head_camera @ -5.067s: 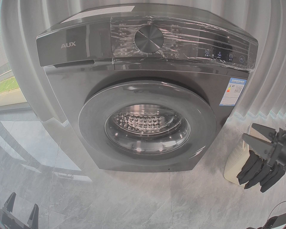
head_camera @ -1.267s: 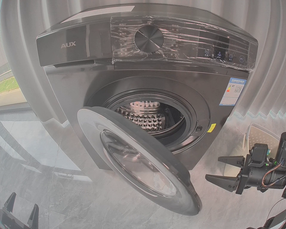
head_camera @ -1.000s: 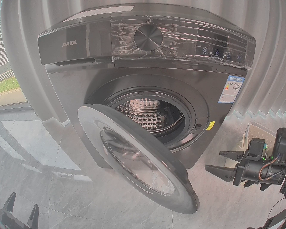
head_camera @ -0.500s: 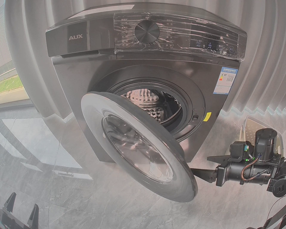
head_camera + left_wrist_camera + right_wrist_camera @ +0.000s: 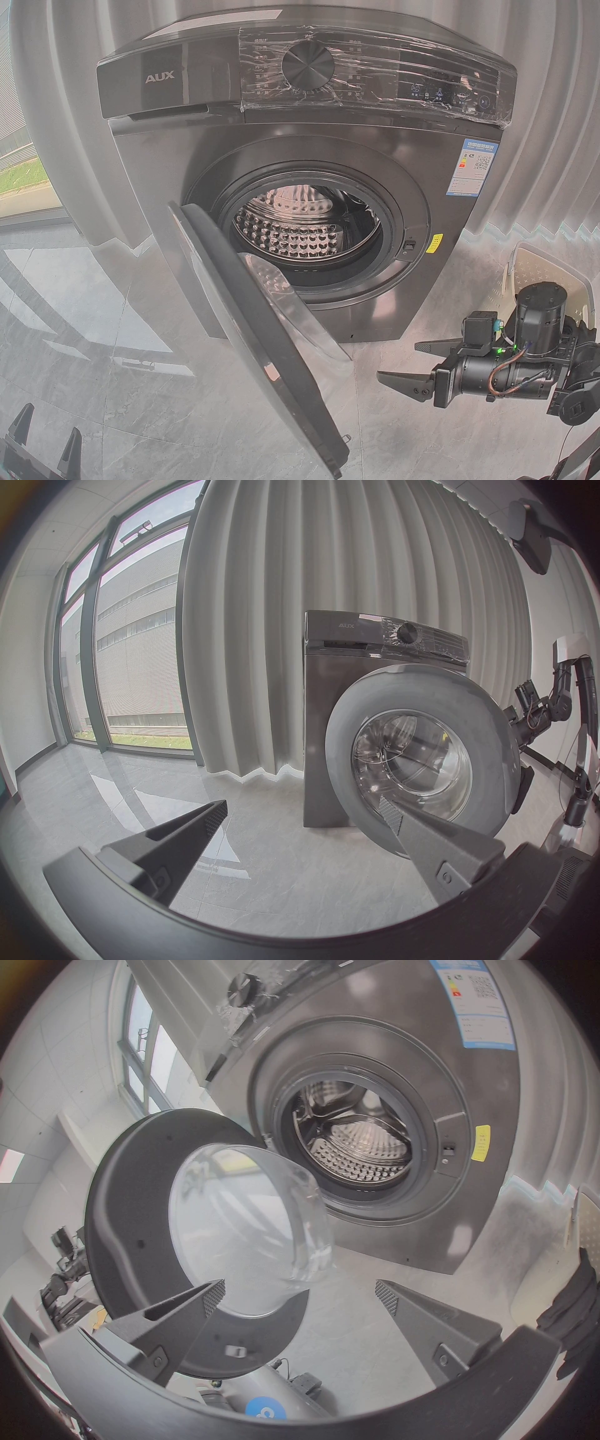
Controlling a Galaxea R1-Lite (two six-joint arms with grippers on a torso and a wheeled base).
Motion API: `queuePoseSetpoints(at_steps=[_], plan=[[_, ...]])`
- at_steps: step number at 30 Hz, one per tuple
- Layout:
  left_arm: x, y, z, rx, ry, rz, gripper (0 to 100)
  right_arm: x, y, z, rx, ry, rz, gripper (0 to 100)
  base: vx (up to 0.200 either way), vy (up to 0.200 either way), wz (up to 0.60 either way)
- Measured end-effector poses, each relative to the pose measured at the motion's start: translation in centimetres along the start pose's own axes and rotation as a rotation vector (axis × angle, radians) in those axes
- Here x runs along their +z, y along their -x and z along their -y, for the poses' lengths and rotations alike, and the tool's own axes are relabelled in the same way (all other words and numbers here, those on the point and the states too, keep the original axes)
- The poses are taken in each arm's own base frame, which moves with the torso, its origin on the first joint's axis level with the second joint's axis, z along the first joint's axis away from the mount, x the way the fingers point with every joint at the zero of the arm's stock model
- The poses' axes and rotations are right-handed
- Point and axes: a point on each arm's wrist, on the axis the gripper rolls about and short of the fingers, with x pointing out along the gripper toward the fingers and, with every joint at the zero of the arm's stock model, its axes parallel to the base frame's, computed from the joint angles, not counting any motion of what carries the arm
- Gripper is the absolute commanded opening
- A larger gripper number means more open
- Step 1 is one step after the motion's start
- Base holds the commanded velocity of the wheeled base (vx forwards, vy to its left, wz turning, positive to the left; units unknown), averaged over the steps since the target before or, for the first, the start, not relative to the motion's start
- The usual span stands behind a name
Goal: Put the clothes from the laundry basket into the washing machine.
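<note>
The right gripper [image 5: 400, 361], jaws wide and empty, hangs low before the washer [image 5: 156, 187], pointing to the robot's left at the open door [image 5: 250, 325]. The basket [image 5: 544, 265] stands on the floor by the washer's right corner, behind that wrist. Dark clothes [image 5: 572, 1319] seem draped over its rim, hanging lengthwise. The right arm is far nearer and would need to swing rightward. The left gripper [image 5: 49, 425], also open, sits well apart, low on the left

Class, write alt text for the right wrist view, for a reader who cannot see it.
A grey washing machine stands with its round door swung wide open, baring a steel drum. The right end effector hangs open before it; dark clothes drape over the laundry basket.
</note>
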Motion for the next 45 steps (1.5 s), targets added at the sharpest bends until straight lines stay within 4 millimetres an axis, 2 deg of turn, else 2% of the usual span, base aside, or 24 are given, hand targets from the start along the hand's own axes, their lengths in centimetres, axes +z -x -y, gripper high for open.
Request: queuePoseSetpoints(at_steps=[4,14,20,30,38,45], plan=[[0.0,0.0,0.0,0.0,0.0,0.0,100,-0.2,-1.1,0.3,-0.05,0.001,0.013,100,0.0,0.0,0.0],[0.0,0.0,0.0,0.0,-0.001,0.0,100,-1.0,-5.3,0.7,-0.103,0.015,0.026,100,0.0,0.0,0.0],[0.0,0.0,0.0,0.0,-0.001,0.0,100,-1.9,-7.3,0.1,-0.086,0.028,-0.011,100,0.0,0.0,0.0],[0.0,0.0,0.0,0.0,-0.001,0.0,100,-2.5,-8.4,-2.7,0.018,0.06,0.014,100,0.0,0.0,0.0],[0.0,0.0,0.0,-0.001,0.0,0.0,100,-2.3,-9.4,-2.4,-0.001,0.053,0.029,100,0.0,0.0,0.0],[0.0,0.0,0.0,0.0,0.0,0.0,100,-3.2,-10.7,-2.3,-0.019,0.05,0.019,100,0.0,0.0,0.0]])
